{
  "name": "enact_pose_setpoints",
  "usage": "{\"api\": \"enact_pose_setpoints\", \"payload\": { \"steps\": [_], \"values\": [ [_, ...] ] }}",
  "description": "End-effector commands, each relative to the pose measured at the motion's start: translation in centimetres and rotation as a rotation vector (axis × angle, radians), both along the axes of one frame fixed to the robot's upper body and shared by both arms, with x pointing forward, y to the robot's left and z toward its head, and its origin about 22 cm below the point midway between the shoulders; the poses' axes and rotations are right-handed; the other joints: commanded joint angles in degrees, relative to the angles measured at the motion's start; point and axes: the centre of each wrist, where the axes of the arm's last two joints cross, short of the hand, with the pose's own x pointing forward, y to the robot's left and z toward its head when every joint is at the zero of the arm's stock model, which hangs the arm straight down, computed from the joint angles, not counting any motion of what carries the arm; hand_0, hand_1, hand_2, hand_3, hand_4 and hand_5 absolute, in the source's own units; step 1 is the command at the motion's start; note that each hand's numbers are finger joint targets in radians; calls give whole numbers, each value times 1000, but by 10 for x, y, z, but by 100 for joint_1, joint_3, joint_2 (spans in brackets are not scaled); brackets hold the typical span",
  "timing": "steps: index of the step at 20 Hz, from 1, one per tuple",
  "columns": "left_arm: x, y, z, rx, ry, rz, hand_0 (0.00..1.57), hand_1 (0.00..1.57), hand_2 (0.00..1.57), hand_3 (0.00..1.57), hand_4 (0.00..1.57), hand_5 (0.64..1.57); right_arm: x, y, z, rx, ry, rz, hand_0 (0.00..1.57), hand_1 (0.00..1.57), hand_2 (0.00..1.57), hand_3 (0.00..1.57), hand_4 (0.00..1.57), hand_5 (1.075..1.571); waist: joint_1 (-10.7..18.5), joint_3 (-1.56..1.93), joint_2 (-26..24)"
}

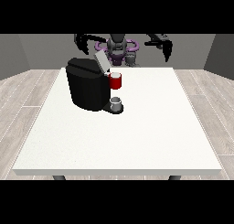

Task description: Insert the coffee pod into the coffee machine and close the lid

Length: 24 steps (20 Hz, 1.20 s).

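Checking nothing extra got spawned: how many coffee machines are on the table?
1. The black coffee machine stands on the white table, left of centre in the view, its lid raised. No second machine shows, though the space behind this one is hidden.
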Motion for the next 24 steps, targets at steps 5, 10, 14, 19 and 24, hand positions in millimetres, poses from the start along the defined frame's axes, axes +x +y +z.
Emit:
{"api": "enact_pose_setpoints", "payload": {
  "steps": [5,10,14,19,24],
  "values": [
    [-13,20,15,20,-71,47,0,0,0,0,0,1571,15,6,-8,14,-22,46,0,0,0,0,0,1571,-230,0,390],
    [0,11,32,-2,-85,65,0,0,0,0,0,1571,38,5,17,-25,-27,66,0,0,0,0,0,1571,-223,0,597],
    [-15,16,17,17,-71,62,0,0,0,0,124,1571,43,22,21,-61,-19,81,0,0,0,0,0,1571,-159,-1,503],
    [-2,33,23,26,-118,108,0,0,0,0,0,1571,48,31,22,-68,-59,110,0,0,0,0,0,1571,-347,-1,793],
    [-11,6,25,44,-92,59,0,0,0,0,0,1571,51,32,5,-80,-37,81,0,0,0,0,0,1571,-50,0,759]
  ]
}}
